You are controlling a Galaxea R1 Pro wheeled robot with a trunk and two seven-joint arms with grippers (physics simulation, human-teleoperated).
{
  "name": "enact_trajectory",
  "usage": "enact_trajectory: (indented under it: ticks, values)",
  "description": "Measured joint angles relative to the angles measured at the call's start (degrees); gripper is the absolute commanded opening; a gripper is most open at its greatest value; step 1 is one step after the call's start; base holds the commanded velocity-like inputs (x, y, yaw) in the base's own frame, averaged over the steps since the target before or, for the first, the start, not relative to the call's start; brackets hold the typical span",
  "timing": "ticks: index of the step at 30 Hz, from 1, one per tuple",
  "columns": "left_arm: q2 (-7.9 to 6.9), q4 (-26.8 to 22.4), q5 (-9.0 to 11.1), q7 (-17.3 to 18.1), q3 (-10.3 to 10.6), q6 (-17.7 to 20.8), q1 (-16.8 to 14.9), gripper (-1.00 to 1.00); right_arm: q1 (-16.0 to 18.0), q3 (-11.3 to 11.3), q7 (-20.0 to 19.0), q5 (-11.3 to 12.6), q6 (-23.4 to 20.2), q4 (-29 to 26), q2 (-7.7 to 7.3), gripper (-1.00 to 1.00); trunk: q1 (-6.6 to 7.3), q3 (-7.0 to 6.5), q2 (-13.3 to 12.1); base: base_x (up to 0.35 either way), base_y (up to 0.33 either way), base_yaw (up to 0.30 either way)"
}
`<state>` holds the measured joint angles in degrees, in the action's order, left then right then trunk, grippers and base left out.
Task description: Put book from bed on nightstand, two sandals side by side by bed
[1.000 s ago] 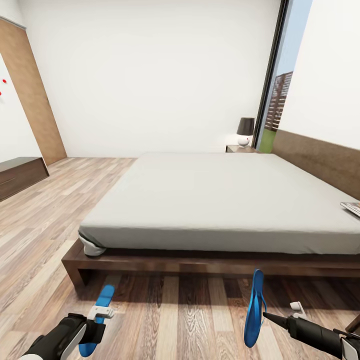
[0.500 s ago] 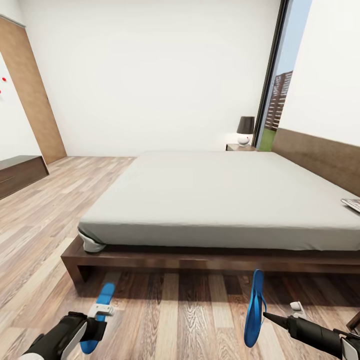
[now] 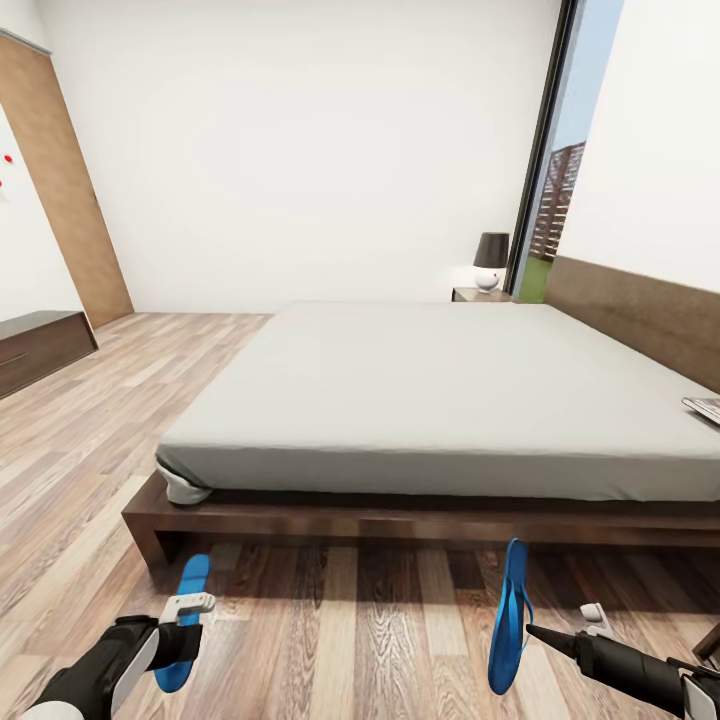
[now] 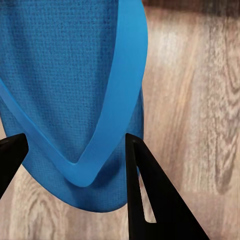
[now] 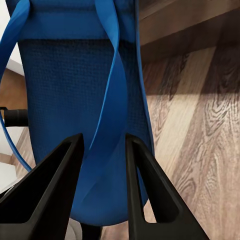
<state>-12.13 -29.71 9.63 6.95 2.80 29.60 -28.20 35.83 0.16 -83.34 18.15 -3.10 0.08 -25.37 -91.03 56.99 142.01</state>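
Low over the wood floor, my left gripper (image 3: 190,605) is closed on a sandal's width. Its fingers are set wide around the toe end of a bright blue sandal (image 3: 184,622), which they hold tilted above the planks (image 4: 75,75). On the other side, my right gripper (image 3: 532,630) is shut on the strap of the second sandal (image 3: 511,615) and holds it on edge above the floor (image 5: 107,100). Both are just in front of the bed (image 3: 440,400), which has a dark frame and a grey mattress. The book (image 3: 705,408) lies at the bed's right edge, partly cut off. A nightstand (image 3: 478,295) stands at the bed's far corner.
A dark-shaded lamp (image 3: 490,262) sits on the far nightstand beside a tall window (image 3: 560,200). A low dark dresser (image 3: 40,350) and a wooden door (image 3: 70,190) are at the left. A dark furniture corner (image 3: 712,640) shows at the lower right.
My left arm has swung left and forward. Its sandal has moved along with it, still in the grip. The right arm and its sandal have stayed still.
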Motion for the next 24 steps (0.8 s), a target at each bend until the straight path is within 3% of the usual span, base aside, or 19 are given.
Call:
enact_trajectory:
  ticks: [3,24]
  values:
    - [0.05,0.0,0.0,0.0,0.0,0.0,0.0,-1.00,0.0,0.1,0.0,0.0,0.0,0.0,0.00,-1.00,-0.65,0.54,1.2,0.000,0.000,0.000]
    - [0.42,0.0,-0.2,0.0,0.0,-0.1,0.0,-1.00,0.0,0.0,0.0,0.0,0.1,0.0,0.01,-1.00,-1.20,5.19,1.5,0.000,0.000,0.000]
